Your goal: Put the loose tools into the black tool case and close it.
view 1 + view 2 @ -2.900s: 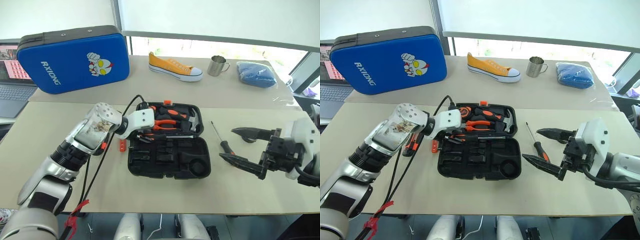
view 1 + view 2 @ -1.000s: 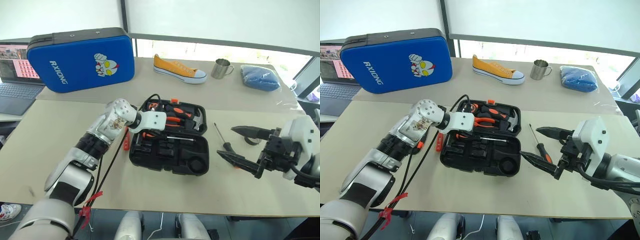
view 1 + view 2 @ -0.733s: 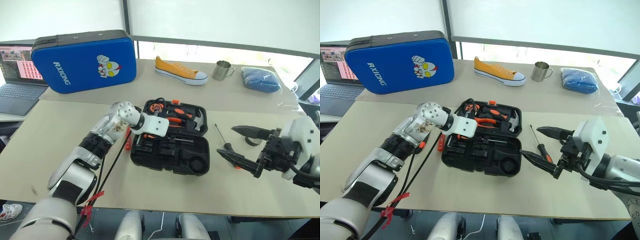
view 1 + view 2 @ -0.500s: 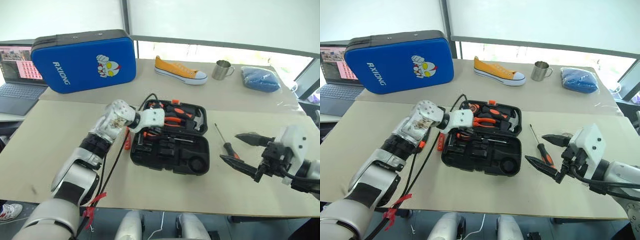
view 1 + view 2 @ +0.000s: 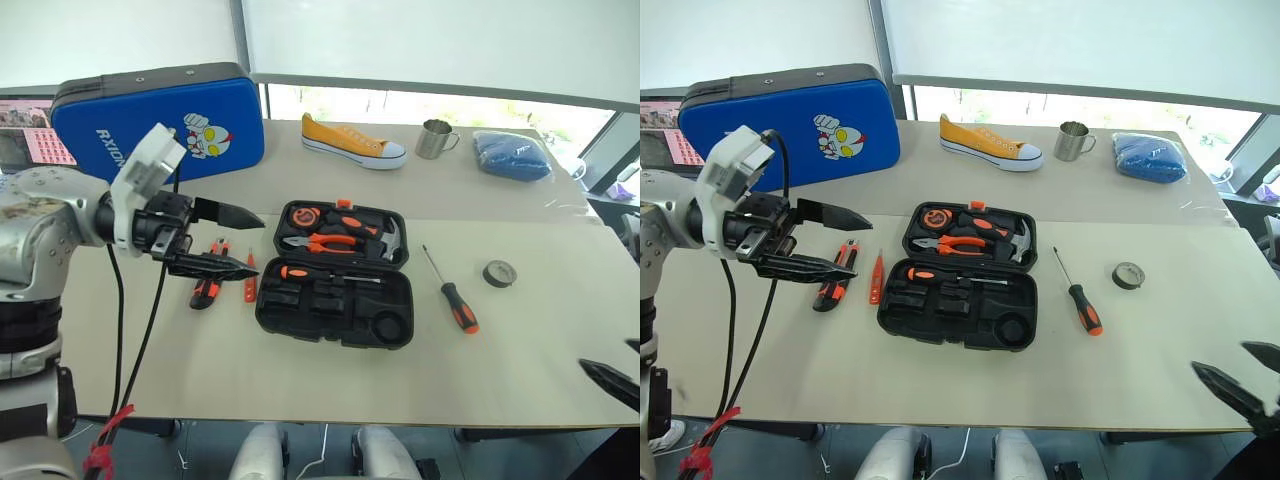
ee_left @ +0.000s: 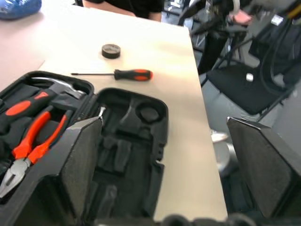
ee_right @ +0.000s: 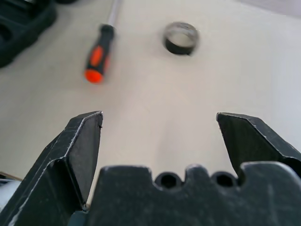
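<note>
Black tool case (image 5: 335,290) lying open, left gripper (image 5: 232,240) fingers spread empty, right gripper (image 7: 160,136) fingers apart.

table (image 5: 300,380): beige
middle: open black tool case (image 5: 335,300)
case's right: screwdriver (image 5: 452,295), tape roll (image 5: 498,272)
case's left: utility knife (image 5: 207,285), tester pen (image 5: 249,277)

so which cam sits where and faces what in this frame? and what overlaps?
Left eye, right eye: head stereo pair, looking forward and down at the table; open black tool case in the middle, left gripper open at left, tips of the right gripper at lower right.
Left wrist: looks along its own open fingers across the case toward a screwdriver and tape roll.
Right wrist: looks down between its open fingers at the tabletop.
Shared: both wrist views catch the same screwdriver and tape roll.
</note>
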`<control>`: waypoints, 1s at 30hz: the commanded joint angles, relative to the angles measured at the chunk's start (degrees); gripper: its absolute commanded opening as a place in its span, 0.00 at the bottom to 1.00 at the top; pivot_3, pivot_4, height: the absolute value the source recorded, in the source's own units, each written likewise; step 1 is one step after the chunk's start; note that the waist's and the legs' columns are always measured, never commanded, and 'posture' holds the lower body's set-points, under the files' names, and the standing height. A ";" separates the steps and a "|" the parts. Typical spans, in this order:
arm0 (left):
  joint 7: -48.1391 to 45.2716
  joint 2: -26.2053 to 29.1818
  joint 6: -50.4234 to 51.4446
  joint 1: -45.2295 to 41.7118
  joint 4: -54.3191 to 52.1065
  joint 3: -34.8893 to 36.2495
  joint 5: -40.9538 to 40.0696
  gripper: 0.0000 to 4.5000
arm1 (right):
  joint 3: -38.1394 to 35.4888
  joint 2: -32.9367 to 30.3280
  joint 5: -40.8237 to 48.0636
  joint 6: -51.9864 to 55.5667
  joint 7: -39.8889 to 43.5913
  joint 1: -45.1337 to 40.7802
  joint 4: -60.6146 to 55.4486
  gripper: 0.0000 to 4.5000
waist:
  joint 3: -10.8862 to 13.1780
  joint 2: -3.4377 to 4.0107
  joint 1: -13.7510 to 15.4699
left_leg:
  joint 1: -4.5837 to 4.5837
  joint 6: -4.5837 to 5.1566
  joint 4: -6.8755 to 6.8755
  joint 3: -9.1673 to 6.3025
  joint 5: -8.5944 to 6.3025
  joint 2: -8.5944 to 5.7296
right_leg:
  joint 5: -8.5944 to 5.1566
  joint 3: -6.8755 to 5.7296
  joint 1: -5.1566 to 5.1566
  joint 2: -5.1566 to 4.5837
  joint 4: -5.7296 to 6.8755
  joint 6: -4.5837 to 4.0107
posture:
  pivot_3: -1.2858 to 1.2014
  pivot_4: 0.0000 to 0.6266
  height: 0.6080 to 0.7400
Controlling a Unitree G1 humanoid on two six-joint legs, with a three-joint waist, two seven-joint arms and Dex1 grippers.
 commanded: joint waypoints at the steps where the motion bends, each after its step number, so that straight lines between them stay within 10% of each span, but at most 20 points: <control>1: 1.32 1.18 -4.44 1.64 -3.58 0.94 -0.27 0.98 | 3.59 -2.64 -1.45 -2.04 -0.05 -3.92 1.28 1.00 | 0.01 -0.01 -0.52 | 0.17 0.00 -0.09 0.04 0.00 0.02 | -0.03 0.06 0.11 0.00 -0.04 -0.03 | 0.52 0.24 1.00; 14: 4.00 0.69 -10.47 2.26 -5.50 -2.52 -0.18 0.98 | 42.13 -0.90 -11.56 2.12 -14.12 -39.97 12.97 1.00 | 0.15 0.06 -0.23 | 0.00 0.00 -0.15 0.17 0.00 0.01 | -0.12 0.01 -0.12 0.10 0.06 -0.15 | 0.52 0.24 1.00; 21: 6.55 0.30 -11.99 1.36 -4.95 -3.43 0.28 0.98 | 49.28 1.95 -15.39 3.21 -16.11 -42.92 18.19 1.00 | 0.14 0.07 0.06 | -0.71 0.00 -0.06 0.17 0.01 -0.04 | -0.11 0.03 -0.90 0.06 0.28 -0.15 | 0.52 0.24 1.00; 30: 7.61 -0.32 -14.01 0.72 -3.64 -4.66 0.27 1.00 | 49.80 6.18 -17.47 1.34 -18.89 -43.33 20.93 0.37 | 0.06 -0.07 -0.69 | -0.57 0.00 -0.06 0.16 0.01 0.04 | -0.10 0.02 -0.76 0.13 0.27 -0.16 | 0.52 0.24 1.00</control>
